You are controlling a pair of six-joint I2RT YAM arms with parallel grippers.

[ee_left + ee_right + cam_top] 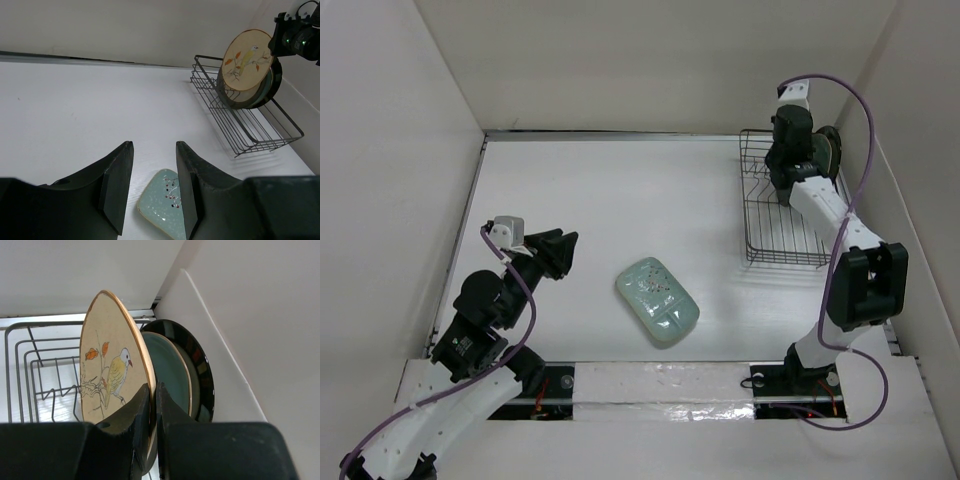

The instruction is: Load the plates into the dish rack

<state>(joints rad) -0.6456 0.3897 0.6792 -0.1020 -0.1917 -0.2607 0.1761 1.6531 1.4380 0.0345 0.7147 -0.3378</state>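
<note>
Rim of tan plate [107,370] pinched by right hand [153,392], in rack [240,131], left hand [154,150] open

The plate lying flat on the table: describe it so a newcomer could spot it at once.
On the white table, look at the middle between the left gripper and the dish rack. The pale-green plate lies flat there alone. Unlike the round plates standing in the rack, it is oblong and speckled.
</note>
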